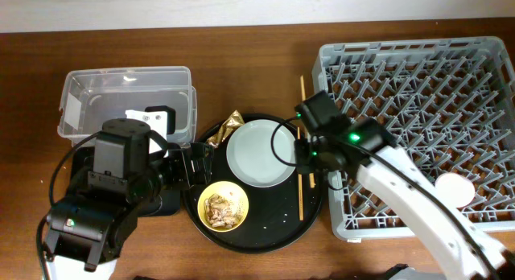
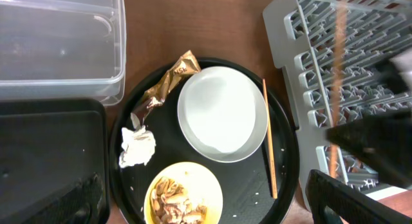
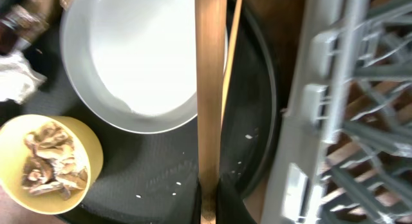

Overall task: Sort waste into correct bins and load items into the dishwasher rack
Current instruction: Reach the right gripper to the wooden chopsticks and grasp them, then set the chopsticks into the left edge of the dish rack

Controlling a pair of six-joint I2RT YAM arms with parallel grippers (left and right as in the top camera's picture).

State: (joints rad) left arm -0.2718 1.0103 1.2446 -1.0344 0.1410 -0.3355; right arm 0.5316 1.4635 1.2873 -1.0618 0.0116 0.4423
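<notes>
A round black tray [image 1: 265, 232] holds the pale plate [image 1: 259, 153], a yellow bowl [image 1: 223, 206] of brown food scraps, a gold-brown wrapper [image 1: 233, 121] and one chopstick [image 1: 300, 195]. My right gripper [image 1: 310, 155] is shut on the other chopstick [image 3: 209, 89], held above the tray's right edge beside the grey rack [image 1: 418, 111]. A white tissue [image 2: 137, 147] lies left of the plate [image 2: 222, 113]. My left gripper [image 2: 212, 211] is open over the tray's left side, above the bowl [image 2: 183, 195]. No cups are seen.
The clear tub [image 1: 121, 95] stands at the back left, and the shallow black tray [image 2: 45, 159] is in front of it under my left arm. A pale round object [image 1: 453, 187] sits in the rack's front right.
</notes>
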